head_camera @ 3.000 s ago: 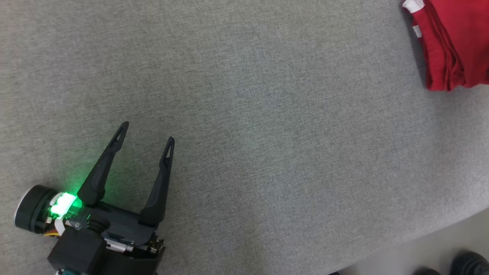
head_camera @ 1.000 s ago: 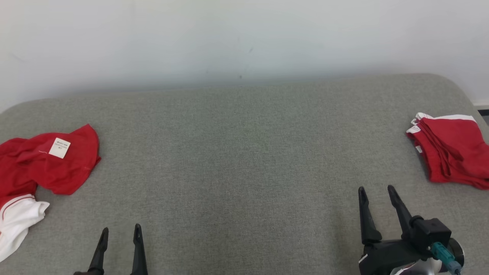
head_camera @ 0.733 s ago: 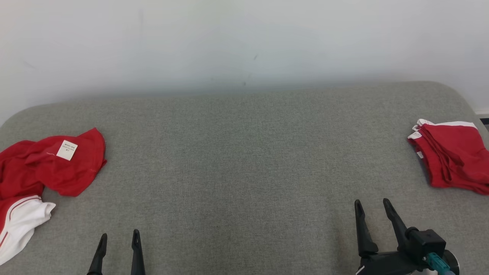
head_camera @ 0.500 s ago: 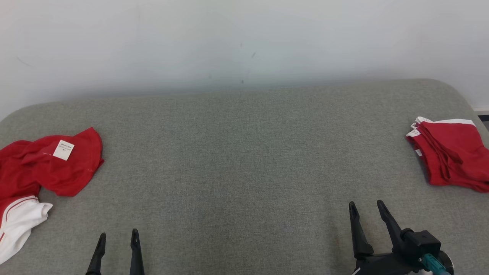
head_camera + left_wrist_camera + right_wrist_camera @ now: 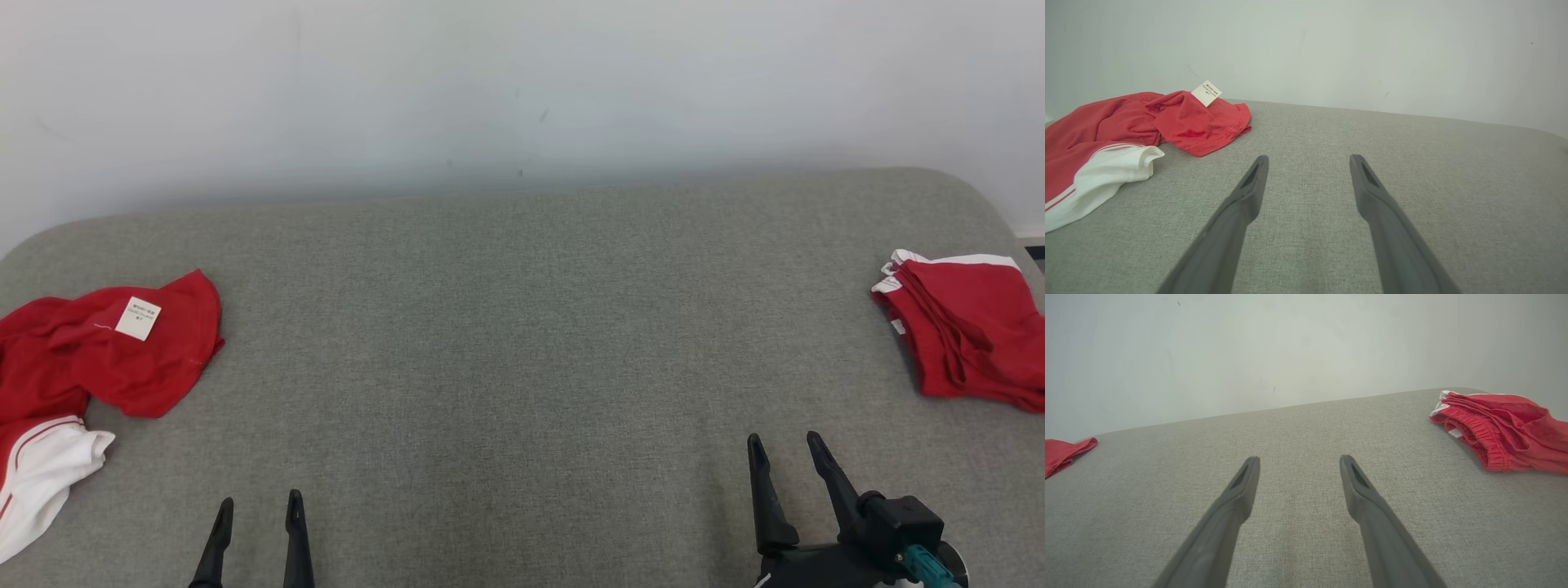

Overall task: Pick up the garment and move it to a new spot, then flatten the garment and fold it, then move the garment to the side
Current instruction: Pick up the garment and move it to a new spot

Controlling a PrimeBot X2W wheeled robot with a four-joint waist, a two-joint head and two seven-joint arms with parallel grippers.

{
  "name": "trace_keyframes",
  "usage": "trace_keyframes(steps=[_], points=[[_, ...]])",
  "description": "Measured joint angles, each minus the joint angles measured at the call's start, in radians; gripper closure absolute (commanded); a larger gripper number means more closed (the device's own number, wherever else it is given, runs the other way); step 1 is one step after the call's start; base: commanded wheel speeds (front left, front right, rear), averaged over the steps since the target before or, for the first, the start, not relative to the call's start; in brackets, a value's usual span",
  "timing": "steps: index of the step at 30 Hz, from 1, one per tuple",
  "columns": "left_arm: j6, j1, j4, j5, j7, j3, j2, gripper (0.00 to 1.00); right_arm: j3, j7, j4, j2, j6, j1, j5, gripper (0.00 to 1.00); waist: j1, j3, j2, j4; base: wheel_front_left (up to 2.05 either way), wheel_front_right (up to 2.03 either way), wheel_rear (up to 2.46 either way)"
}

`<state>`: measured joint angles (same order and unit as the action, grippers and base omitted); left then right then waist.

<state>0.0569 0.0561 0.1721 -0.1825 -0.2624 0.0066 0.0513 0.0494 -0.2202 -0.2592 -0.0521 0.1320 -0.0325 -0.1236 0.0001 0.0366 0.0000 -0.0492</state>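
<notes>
Head view: the garment (image 5: 106,359), red with a white part, lies crumpled at the left edge of the grey surface (image 5: 522,327), label (image 5: 138,318) up. A folded red pile (image 5: 971,335), perhaps several pieces, sits at the right edge. The left gripper (image 5: 260,500) and right gripper (image 5: 783,438) stand spread and empty, well apart from both.

Grey cloth-covered table (image 5: 522,343), rounded at the far corners, backed by a plain white wall (image 5: 326,90) flecked with a few small dark marks (image 5: 543,117). Stack of folded red clothes (image 5: 976,327) with white trim, laid flat near the table's right edge, elastic waistbands turned toward the middle.
</notes>
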Motion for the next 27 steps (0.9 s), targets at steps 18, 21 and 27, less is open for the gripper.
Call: trace_keyframes(steps=[18, 21, 27], points=[[-0.009, -0.002, 0.015, -0.002, 0.000, -0.002, 0.000, 0.00, -0.013, -0.009, -0.017, 0.000, 0.000, 0.006, -0.016, 0.00, 0.0000, -0.007, 0.0000, 0.149, 0.00, 0.00, 0.00], [-0.012, 0.003, 0.016, -0.002, 0.000, 0.004, -0.001, 0.00, -0.020, -0.009, -0.021, 0.000, 0.000, 0.005, -0.016, 0.00, 0.0000, -0.008, 0.0000, 0.195, 0.00, 0.00, 0.00], [-0.007, 0.010, 0.020, -0.002, 0.000, 0.019, 0.000, 0.00, -0.031, -0.009, -0.026, 0.000, 0.000, 0.005, -0.015, 0.00, 0.0000, -0.010, 0.0000, 0.289, 0.00, 0.00, 0.00]])
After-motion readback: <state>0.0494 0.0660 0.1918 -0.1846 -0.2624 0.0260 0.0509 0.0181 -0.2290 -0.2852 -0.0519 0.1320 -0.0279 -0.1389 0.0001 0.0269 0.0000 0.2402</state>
